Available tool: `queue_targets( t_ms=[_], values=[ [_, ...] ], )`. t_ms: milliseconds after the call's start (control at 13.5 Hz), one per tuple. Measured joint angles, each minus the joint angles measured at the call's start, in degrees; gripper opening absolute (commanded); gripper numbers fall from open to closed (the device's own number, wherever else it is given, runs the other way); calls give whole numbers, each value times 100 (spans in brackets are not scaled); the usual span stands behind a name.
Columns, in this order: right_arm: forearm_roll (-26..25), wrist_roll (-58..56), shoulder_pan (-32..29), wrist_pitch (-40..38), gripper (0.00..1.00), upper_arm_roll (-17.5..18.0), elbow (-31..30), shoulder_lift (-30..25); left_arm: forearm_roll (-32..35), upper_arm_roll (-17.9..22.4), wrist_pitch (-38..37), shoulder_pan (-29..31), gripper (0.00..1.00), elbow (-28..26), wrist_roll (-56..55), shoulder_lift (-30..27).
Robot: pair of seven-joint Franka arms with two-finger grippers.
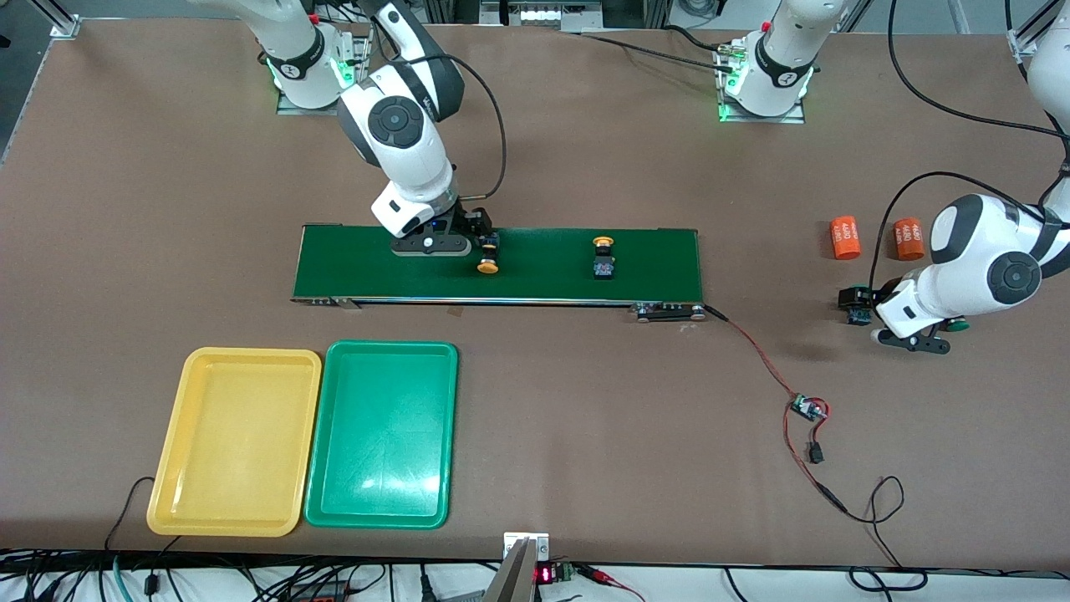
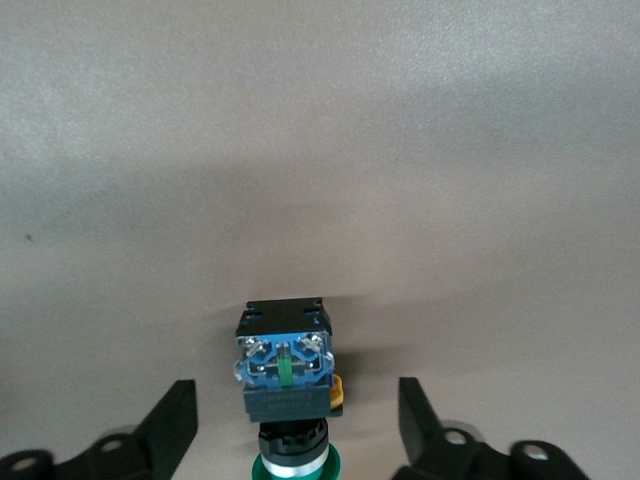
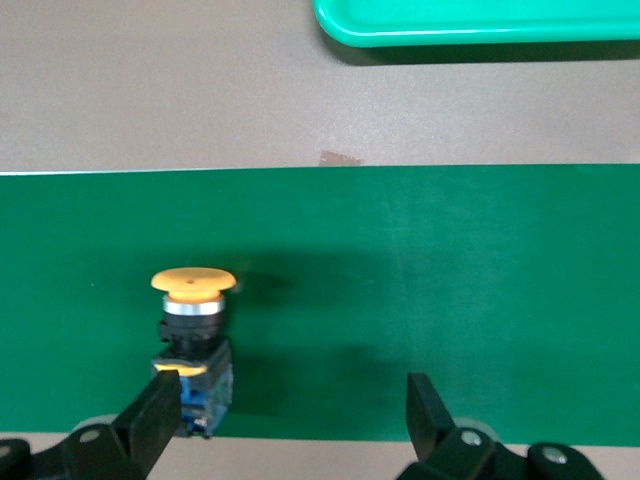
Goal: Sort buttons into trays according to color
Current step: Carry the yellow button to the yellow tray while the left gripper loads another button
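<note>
Two white arms with rounded glossy shells show in the front view. The right arm, at upper left of the frame, has a dark grey round cap on its joint, black bands between segments, and a black cable looping from its shoulder to the wrist. Its base glows green at one edge. The left arm, at the right edge, carries the same dark cap and a black cable arching over it; its base, at upper centre-right, also glows green. Each pincer has black fingers on a black bar with silver screws.
</note>
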Motion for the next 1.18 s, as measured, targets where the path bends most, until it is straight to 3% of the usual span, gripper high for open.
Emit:
queue_targets(
  t_ms=[74, 222, 517, 665, 813, 961, 1183],
  values=[
    [0, 20, 3, 0, 100, 0, 27, 42, 0, 19, 73, 3, 51, -1, -8, 33],
    [0, 29, 40, 0, 100, 0, 55, 91, 0, 101, 188, 4, 26, 0, -35, 110],
    [0, 232, 125, 0, 100, 0, 103, 143, 0, -21, 164, -31, 23, 36, -104, 132],
    [0, 273, 149, 8, 97, 0, 157, 253, -1, -499, -393, -17, 23, 183, -236, 118],
    [0, 278, 156, 72, 82, 0, 182, 387, -11, -1283, -1359, -37, 24, 455, -803, 98],
    [0, 279, 157, 114, 56, -1, 203, 504, -134, -1912, -1804, -161, 23, 549, -1464, 41],
    [0, 279, 157, 124, 27, -18, 226, 554, -656, -2082, -1858, -814, 24, 544, -2300, -3]
  ],
)
